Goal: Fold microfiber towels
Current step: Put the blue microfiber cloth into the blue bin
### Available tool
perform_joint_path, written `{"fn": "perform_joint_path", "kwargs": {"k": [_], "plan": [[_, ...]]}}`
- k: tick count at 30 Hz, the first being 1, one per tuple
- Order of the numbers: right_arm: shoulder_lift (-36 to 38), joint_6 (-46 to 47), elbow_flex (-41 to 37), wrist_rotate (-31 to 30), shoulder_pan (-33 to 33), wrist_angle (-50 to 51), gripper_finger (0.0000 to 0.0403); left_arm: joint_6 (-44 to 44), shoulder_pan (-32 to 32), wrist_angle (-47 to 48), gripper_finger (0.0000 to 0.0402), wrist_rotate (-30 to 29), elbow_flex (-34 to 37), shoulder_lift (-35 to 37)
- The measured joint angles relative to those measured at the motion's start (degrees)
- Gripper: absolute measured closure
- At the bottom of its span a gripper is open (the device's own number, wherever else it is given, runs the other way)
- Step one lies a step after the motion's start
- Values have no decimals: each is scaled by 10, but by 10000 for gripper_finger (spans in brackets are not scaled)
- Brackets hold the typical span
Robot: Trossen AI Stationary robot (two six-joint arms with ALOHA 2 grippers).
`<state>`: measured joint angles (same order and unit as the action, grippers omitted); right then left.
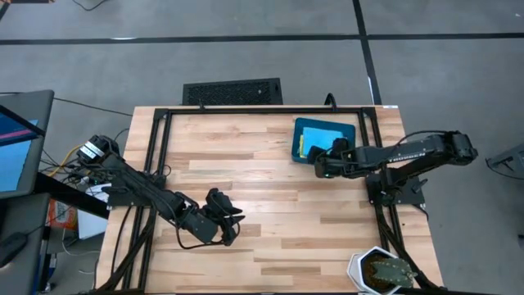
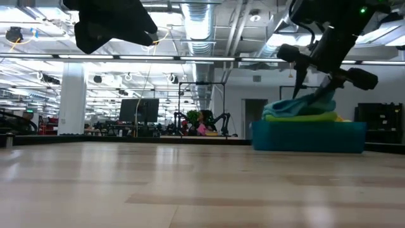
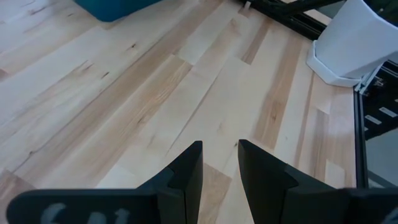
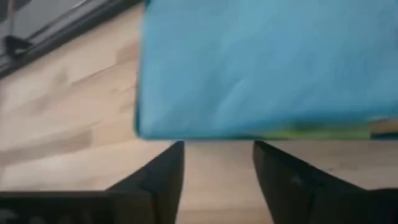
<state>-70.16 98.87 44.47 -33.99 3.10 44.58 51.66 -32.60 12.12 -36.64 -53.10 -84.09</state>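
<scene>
Microfiber towels (image 2: 304, 109), blue over green, heaped in bin (image 2: 308, 137).

My counter (image 1: 270, 205) is a pale wooden butcher-block top made of long glued strips, with a black metal frame (image 1: 160, 147) running along its far edge and down both sides. I use the dark teal bin (image 1: 324, 139) as my landmark: it sits directly on the wood near the far edge, toward my right arm's side. Folded towels (image 2: 300, 111) are stacked inside it, light blue on top and a green one under that. Well away from the bin, at the near corner on the same side, stands a white container (image 1: 378, 270). Between the two I see only bare boards.
</scene>
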Motion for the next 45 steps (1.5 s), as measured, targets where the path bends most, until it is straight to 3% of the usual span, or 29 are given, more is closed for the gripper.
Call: {"fn": "perform_joint_path", "kwargs": {"k": [5,10,14,17,22,27,33,41,45], "plan": [[33,0,25,-10,41,52,157,0,-3,0,308,3,0,0],[80,13,58,-24,77,126,149,0,-3,3,308,3,0,0],[111,29,65,-133,84,133,150,0,-3,5,308,-3,0,0],[109,50,59,-209,49,158,163,-2,-3,5,308,-18,0,0],[59,21,-8,-168,14,86,199,0,-3,6,308,-27,0,0],[-26,91,-68,-120,14,26,226,5,-3,17,308,-21,0,0],[-81,91,-61,-64,16,-15,241,20,-3,36,308,-13,1,0],[-7,-7,21,-196,28,28,238,16,-2,35,308,-12,1,0],[-4,-84,26,-215,0,0,243,14,1,29,308,-13,0,0]]}}
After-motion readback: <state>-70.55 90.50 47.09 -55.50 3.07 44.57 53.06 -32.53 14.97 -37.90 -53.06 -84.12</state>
